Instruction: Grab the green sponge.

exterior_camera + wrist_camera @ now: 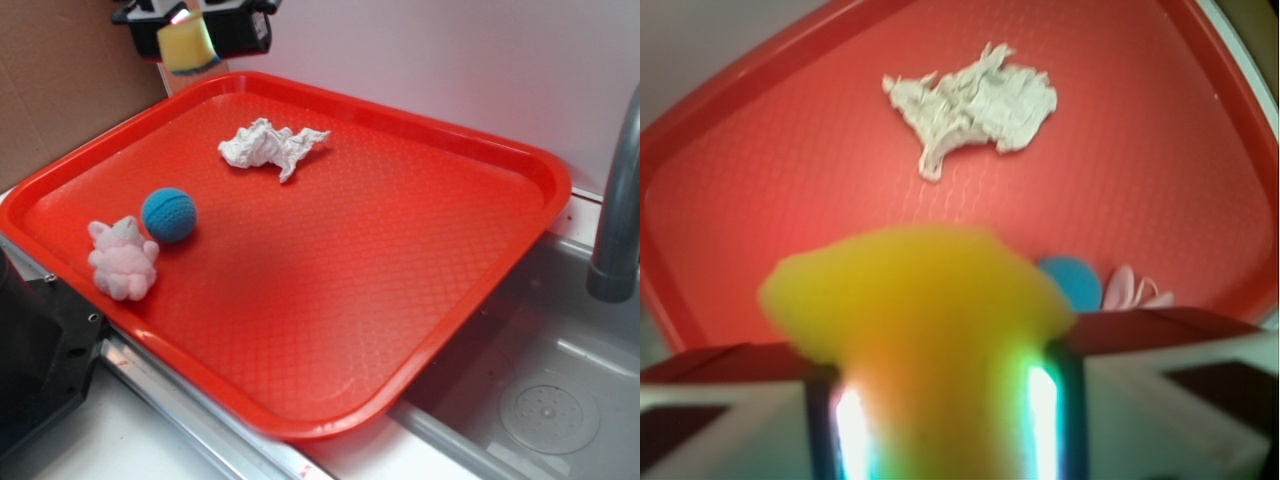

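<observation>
The green sponge [187,46], yellow foam with a thin dark green layer along its lower edge, hangs in the air above the far left corner of the red tray [300,420]. My gripper [192,35] is shut on it, high at the top of the exterior view. In the wrist view the sponge [920,300] fills the near foreground as a yellow bulge squeezed between my two fingers [835,420], and my gripper [940,410] is clamped around its upper part. The green layer is hidden in that view.
On the tray lie a crumpled white paper [270,146], a blue knitted ball [168,214] and a pink plush toy [122,260] near the left rim. A grey sink [540,400] with a faucet post [618,210] is to the right. A cardboard wall [60,80] stands behind left.
</observation>
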